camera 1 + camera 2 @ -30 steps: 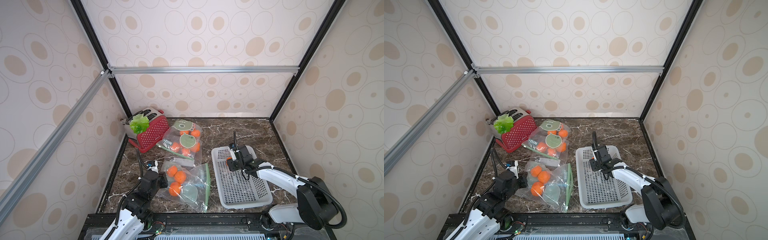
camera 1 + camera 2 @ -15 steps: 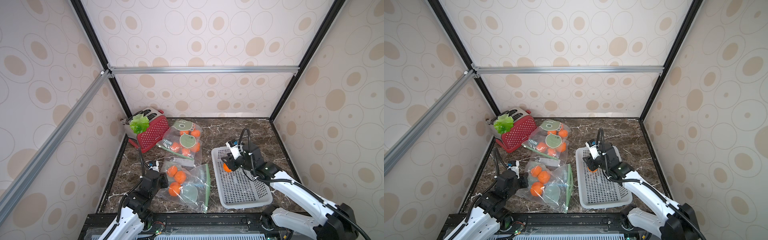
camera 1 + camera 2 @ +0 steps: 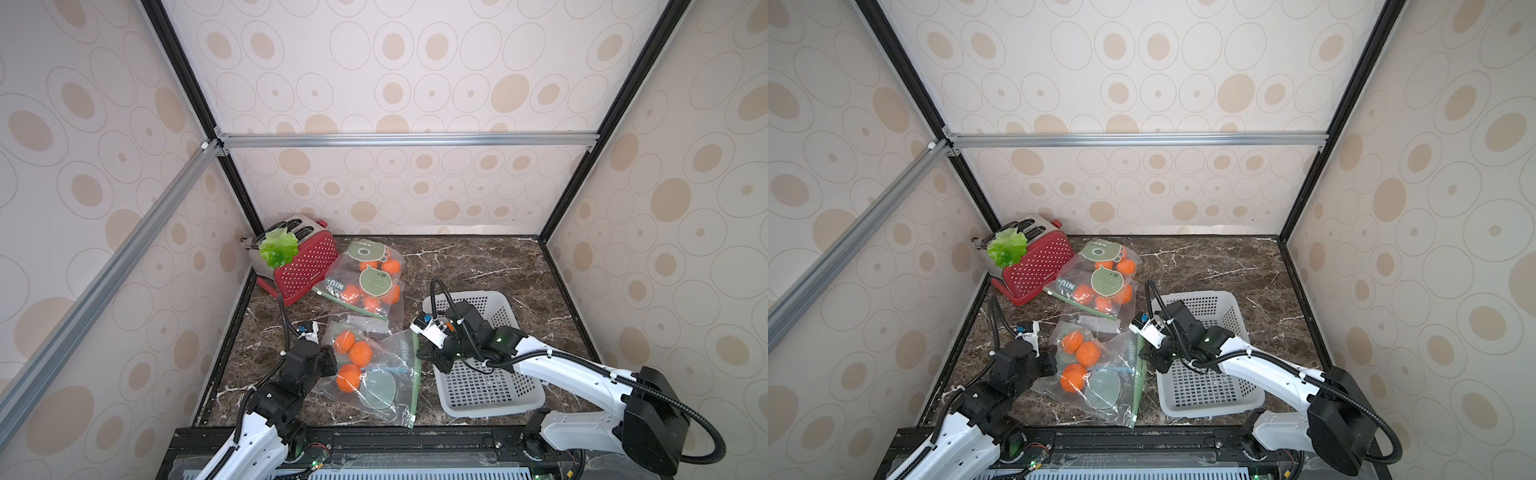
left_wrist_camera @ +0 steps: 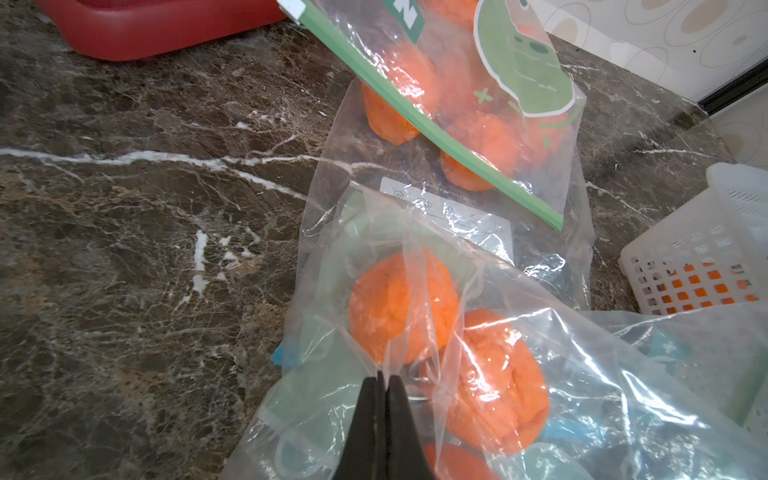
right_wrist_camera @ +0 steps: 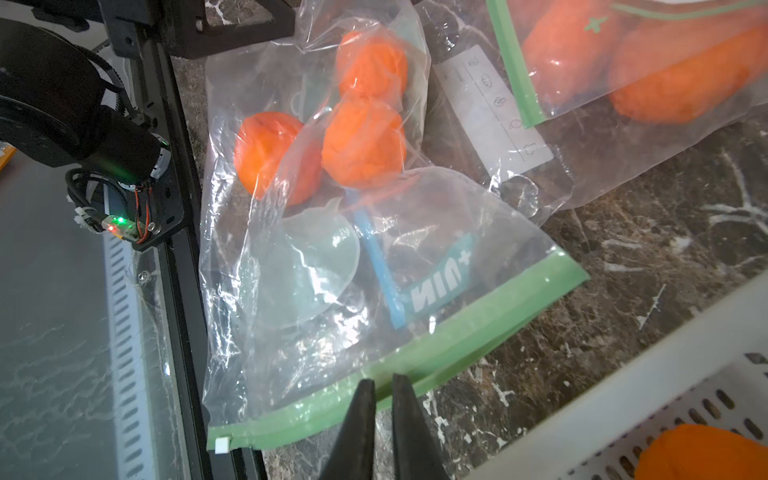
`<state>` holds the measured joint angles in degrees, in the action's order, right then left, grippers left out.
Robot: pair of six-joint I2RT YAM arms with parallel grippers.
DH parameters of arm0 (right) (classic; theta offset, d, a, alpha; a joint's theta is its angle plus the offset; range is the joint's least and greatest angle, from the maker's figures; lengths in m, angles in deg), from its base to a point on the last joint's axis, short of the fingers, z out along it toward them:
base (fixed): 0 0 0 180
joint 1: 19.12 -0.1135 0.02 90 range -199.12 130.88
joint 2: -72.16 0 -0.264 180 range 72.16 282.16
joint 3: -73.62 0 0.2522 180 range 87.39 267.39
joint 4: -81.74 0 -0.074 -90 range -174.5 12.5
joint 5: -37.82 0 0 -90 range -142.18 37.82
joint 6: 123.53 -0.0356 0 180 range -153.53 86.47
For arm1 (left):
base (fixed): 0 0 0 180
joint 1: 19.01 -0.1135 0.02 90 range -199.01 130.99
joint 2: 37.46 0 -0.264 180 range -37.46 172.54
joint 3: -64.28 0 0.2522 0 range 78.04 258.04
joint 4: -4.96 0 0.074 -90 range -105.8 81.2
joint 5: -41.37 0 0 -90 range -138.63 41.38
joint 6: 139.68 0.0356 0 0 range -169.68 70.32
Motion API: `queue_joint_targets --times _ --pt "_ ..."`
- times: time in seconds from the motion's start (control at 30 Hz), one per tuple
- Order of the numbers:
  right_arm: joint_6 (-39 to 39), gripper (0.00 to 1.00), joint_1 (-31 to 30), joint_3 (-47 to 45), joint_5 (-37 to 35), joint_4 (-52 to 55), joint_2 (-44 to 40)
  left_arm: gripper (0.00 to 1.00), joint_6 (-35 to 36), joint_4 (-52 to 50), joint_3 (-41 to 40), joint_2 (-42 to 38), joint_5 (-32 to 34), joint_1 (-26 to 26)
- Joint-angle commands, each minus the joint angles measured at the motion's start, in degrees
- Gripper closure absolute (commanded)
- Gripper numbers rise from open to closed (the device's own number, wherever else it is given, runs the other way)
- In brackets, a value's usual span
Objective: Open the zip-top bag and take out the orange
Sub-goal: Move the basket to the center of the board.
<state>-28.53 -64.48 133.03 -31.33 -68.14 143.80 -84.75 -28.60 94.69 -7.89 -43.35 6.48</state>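
The zip-top bag [image 3: 376, 374] [image 3: 1100, 376] lies near the front edge with three oranges [image 3: 360, 353] [image 3: 1087, 353] inside. Its green zip strip [image 5: 415, 357] faces the basket. My left gripper [image 4: 382, 376] [image 3: 328, 362] is shut on a fold of the bag's clear plastic beside the oranges [image 4: 401, 305]. My right gripper [image 5: 383, 384] [image 3: 430, 358] hovers at the zip strip with its jaws almost together and only a thin gap. I cannot tell whether the strip is pinched. One orange [image 5: 702, 453] lies in the basket.
A white perforated basket [image 3: 490, 390] [image 3: 1204, 390] stands right of the bag, under my right arm. A second zip-top bag of oranges [image 3: 368, 278] [image 3: 1102, 280] lies behind the first. At the back left corner is a red toaster [image 3: 307, 266] with a lettuce leaf [image 3: 278, 247].
My right gripper has come out of the basket's back-left corner and moved forward and left to the bag's zip edge, with its jaws closing. The left gripper has stayed shut on the bag.
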Motion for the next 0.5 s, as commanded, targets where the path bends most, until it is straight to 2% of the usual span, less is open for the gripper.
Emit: queue_joint_targets --times 0.0,0.1,0.17,0.2,0.3,0.47 --pt "2.6 0.87 -0.3 1.3 -1.5 2.4 -2.4 1.00 0.6 0.3 1.2 -0.1 0.5 -0.1" --pt "3.7 0.92 -0.4 0.6 2.4 2.4 -2.7 1.00 0.6 0.3 1.3 0.1 0.5 -0.1" --pt "6.4 0.93 -0.8 2.6 5.8 7.6 -0.1 1.00 0.7 0.4 1.3 0.1 0.5 -0.1" --pt "6.8 0.94 -1.1 3.9 5.3 9.7 1.4 1.00 0.7 0.4 1.2 0.1 0.5 -0.1" --pt "6.5 0.93 -2.1 6.1 0.2 13.6 4.4 1.00 0.7 0.0 1.3 -0.3 0.7 -0.1" --pt "2.6 0.92 -1.6 2.8 -10.6 9.6 3.2 1.00 0.6 0.1 0.9 -1.5 0.9 -0.1"
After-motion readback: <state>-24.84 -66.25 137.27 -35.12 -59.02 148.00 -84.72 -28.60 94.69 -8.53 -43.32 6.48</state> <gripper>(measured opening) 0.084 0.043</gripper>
